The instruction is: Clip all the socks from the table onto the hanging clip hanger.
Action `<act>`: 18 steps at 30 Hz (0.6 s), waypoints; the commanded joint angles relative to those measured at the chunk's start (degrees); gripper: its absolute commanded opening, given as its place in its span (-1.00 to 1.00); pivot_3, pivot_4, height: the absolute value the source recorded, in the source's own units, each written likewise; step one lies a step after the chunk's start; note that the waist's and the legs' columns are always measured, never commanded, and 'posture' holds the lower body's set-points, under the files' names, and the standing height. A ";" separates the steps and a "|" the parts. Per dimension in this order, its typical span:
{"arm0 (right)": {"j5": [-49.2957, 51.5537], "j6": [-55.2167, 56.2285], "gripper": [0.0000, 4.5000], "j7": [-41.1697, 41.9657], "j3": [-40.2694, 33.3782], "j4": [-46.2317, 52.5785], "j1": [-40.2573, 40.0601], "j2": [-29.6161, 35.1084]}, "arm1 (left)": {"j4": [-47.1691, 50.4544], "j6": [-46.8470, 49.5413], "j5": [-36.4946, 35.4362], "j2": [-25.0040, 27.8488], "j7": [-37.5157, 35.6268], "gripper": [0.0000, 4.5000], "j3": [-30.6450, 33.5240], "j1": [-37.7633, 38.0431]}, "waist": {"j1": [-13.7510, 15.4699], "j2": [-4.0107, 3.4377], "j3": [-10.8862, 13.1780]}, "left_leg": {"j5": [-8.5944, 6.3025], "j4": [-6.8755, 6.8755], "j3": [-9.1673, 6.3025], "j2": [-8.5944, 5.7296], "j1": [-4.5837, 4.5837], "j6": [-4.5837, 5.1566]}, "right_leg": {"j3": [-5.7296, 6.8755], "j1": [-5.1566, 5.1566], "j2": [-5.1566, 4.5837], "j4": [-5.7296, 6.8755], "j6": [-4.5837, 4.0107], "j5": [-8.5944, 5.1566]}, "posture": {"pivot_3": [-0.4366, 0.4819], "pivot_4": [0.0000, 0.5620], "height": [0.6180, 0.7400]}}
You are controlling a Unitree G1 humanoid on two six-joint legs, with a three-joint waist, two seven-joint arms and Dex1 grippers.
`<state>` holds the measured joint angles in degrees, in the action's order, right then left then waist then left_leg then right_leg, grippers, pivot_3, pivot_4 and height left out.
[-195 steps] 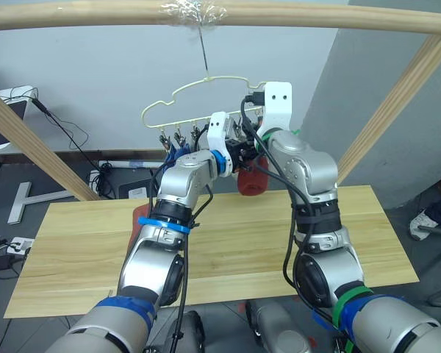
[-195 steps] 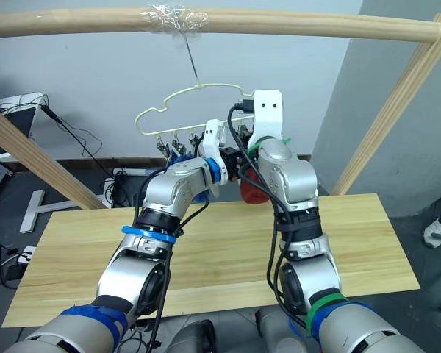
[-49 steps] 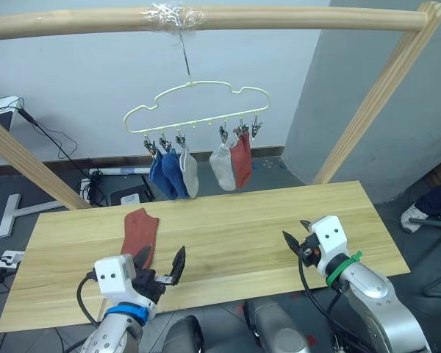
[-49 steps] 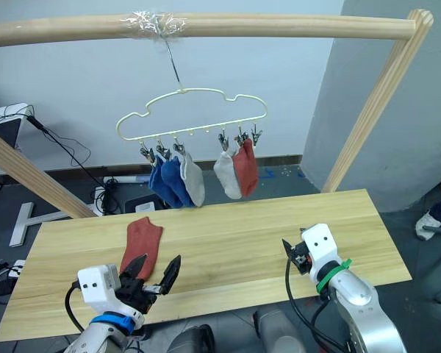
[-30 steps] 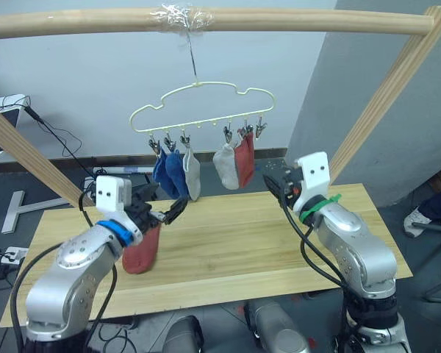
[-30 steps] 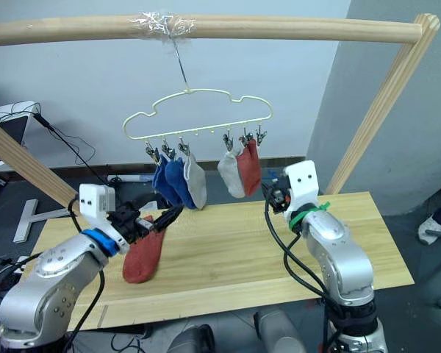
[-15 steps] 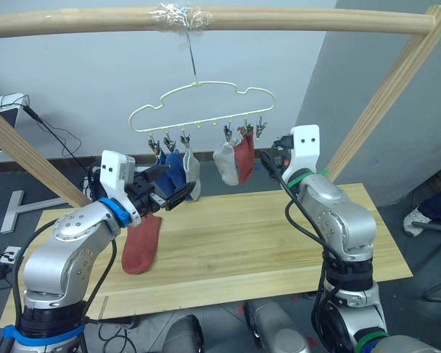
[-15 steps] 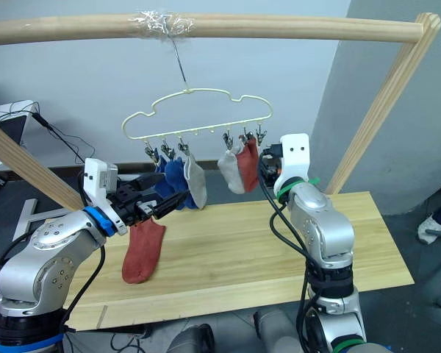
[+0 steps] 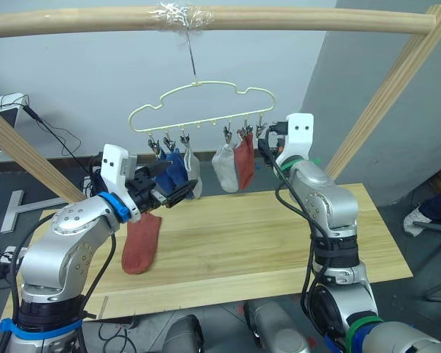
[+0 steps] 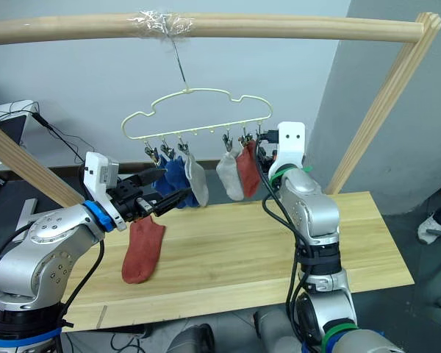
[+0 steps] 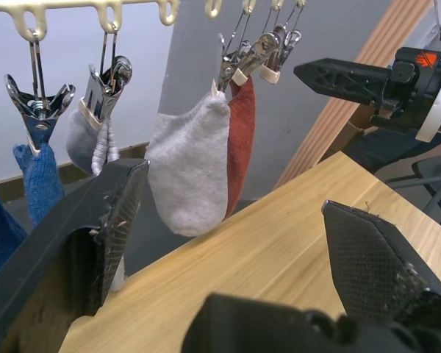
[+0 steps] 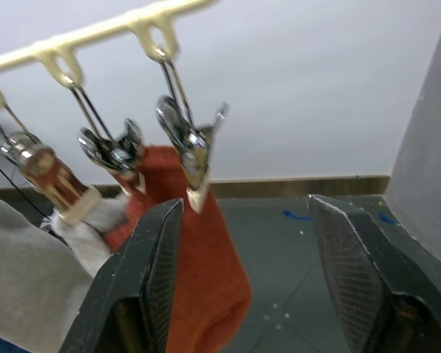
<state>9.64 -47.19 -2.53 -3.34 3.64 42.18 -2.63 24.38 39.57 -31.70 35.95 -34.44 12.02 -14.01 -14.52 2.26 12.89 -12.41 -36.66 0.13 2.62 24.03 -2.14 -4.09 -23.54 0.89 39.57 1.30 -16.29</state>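
Note:
The pale yellow clip hanger [image 9: 206, 120] hangs from the top pole. Two blue socks [image 9: 169, 173], two grey socks [image 9: 224, 165] and one rust-red sock [image 9: 243, 158] are clipped to it. Its rightmost clip [image 12: 187, 147] is empty. Another rust-red sock [image 9: 141, 243] lies flat on the table [image 9: 242, 228] at the left. My left gripper [image 9: 178, 180] is open and empty, in the air above that sock and in front of the blue socks. My right gripper [image 9: 268, 147] is open, with the empty clip just ahead between its fingers [image 12: 158, 279].
A round wooden pole [image 9: 279, 18] runs overhead, with slanted poles at the left [image 9: 29, 158] and right [image 9: 382, 95]. Cables and a power strip lie on the floor behind the table. A person's shoe [image 9: 426, 220] is at the far right.
Both arms have risen from near the table's front edge to hanger height. In the last half second the right gripper moved up to the rightmost clip. The left gripper barely moved.

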 commanded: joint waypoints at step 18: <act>-2.01 8.60 0.25 -2.24 -0.98 -14.36 8.52 -0.37 | 4.51 0.51 -1.91 0.39 3.39 0.93 3.09 2.52 | 0.22 0.00 0.00 | 0.00 0.00 -0.01 -0.01 0.02 0.00 | 0.02 -0.01 -0.02 0.00 -0.26 0.16 | -0.53 -0.40 1.00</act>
<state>7.86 -40.51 -4.07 -3.50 -10.71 48.75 -2.76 26.74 40.05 -32.84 35.90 -31.54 13.71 -11.58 -14.29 2.26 12.89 -12.41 -36.66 0.12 2.61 24.05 -2.14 -4.06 -23.55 0.87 39.58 1.04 -16.12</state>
